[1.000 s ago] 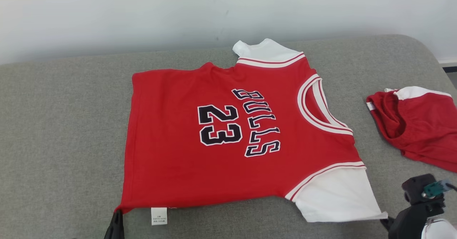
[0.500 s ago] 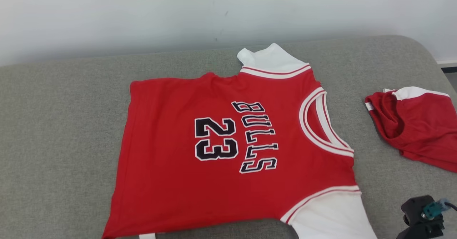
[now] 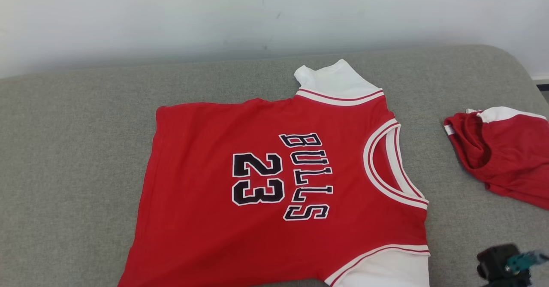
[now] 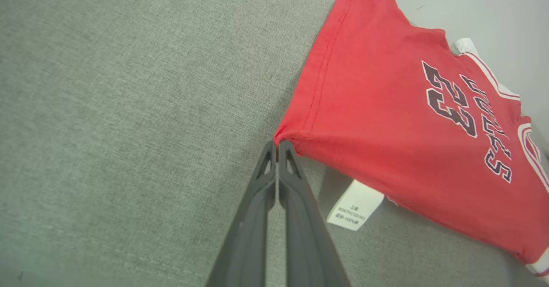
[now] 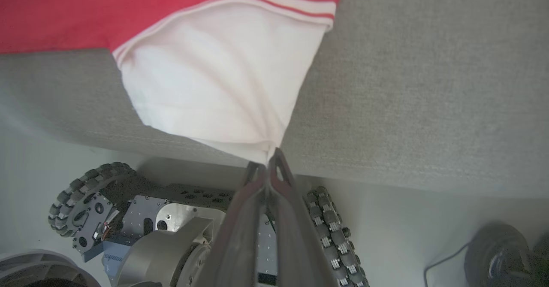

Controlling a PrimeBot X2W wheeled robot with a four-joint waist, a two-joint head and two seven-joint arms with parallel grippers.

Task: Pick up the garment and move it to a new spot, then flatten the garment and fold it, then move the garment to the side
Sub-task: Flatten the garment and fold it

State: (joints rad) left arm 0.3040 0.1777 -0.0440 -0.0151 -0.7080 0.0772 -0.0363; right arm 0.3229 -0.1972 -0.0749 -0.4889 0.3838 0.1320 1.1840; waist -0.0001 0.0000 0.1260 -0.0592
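Observation:
The garment is a red jersey with white sleeves and black "BULLS 23" lettering, spread flat on the grey cushioned surface, its near edge running off the bottom of the head view. In the left wrist view my left gripper is shut on the red hem corner of the garment, and a white care label hangs beneath. In the right wrist view my right gripper is shut on the tip of the white sleeve, at the surface's near edge. The right arm's dark wrist shows at the lower right of the head view.
A second red and white garment lies bunched at the right side of the surface. A pale wall stands behind. Below the surface's near edge, the right wrist view shows the robot's wheeled base on the floor.
The jersey has slid toward me, its near hem, label and sleeve tip leaving the bottom of the head view. Both grippers stay shut on it and have dropped lower in the picture.

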